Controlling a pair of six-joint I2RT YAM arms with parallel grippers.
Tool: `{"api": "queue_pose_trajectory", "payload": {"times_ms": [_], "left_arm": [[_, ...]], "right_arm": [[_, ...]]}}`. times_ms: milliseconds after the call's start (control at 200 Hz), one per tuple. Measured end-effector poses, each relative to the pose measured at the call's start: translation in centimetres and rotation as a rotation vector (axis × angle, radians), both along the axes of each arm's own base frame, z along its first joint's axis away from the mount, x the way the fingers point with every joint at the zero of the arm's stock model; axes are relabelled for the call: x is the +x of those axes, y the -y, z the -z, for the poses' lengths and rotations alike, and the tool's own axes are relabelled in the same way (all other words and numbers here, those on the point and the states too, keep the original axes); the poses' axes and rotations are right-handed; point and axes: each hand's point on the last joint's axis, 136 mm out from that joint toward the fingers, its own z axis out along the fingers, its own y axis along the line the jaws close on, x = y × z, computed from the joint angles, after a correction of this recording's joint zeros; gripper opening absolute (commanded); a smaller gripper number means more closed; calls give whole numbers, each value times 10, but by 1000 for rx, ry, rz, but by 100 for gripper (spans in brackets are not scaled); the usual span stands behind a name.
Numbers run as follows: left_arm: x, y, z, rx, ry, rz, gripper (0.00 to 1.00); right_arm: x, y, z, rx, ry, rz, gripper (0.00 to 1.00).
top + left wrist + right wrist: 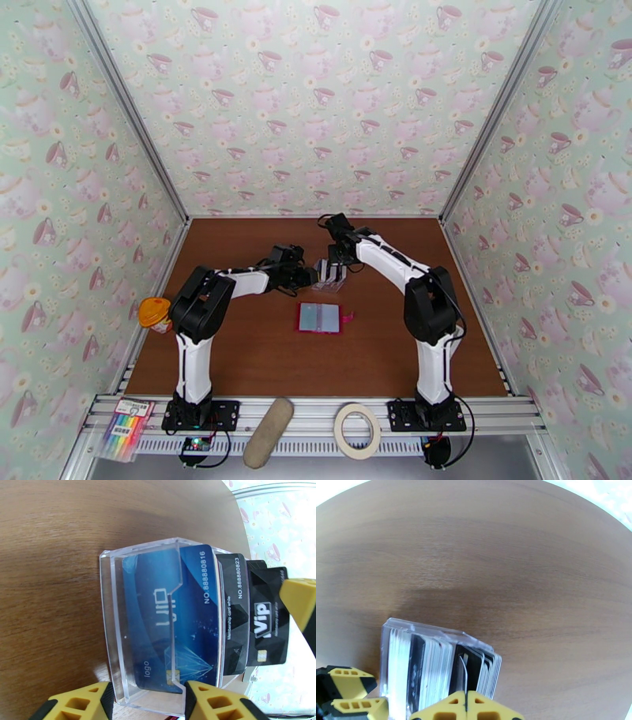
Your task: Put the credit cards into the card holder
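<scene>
Right jaws pinch a black credit card (268,618) (left jaws clasp clear stand (108,618)).

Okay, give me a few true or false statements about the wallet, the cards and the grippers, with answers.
The card holder lies open on the table. True.
The credit cards stand in a clear box. True.
The front card there is white. False: it is a blue card.
The right gripper is wide open. False: it is shut on a black card.
The tape roll lies on the card holder. False: it sits on the front rail.
</scene>
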Motion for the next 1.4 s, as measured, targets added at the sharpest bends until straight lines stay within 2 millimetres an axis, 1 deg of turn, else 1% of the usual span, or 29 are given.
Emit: {"api": "queue_pose_trajectory", "payload": {"times_ms": [205, 316, 661, 831, 962, 1037, 1127, 1252, 1327, 1397], "left_arm": [[0, 1, -1, -5, 2, 2, 52], [0, 0, 0, -14, 5, 3, 52], [-4, 0, -2, -43, 44, 11, 54], [-11, -2, -11, -57, 61, 17, 54], [-12, -3, -28, -71, 93, 17, 54], [-11, -3, -41, -74, 123, 16, 54], [-11, -8, -50, -50, 143, 7, 54], [-15, -18, -52, 6, 137, -9, 54], [-19, -22, -51, 29, 129, -14, 54], [-28, -26, -49, 50, 117, -14, 54]], "right_arm": [[-6, -4, -8, 32, 6, 1, 0], [-10, -3, -13, 43, 13, 5, 0], [-31, 1, -48, 137, 79, 25, 0], [-51, 3, -60, 218, 100, 30, 0], [-68, 3, -65, 305, 111, 33, 0], [-78, 2, -67, 361, 118, 37, 0], [-90, 0, -66, 435, 123, 36, 0], [-105, -3, -59, 536, 126, 39, 0], [-113, -5, -50, 594, 120, 41, 0], [-120, -9, -40, 649, 108, 41, 0]]}}
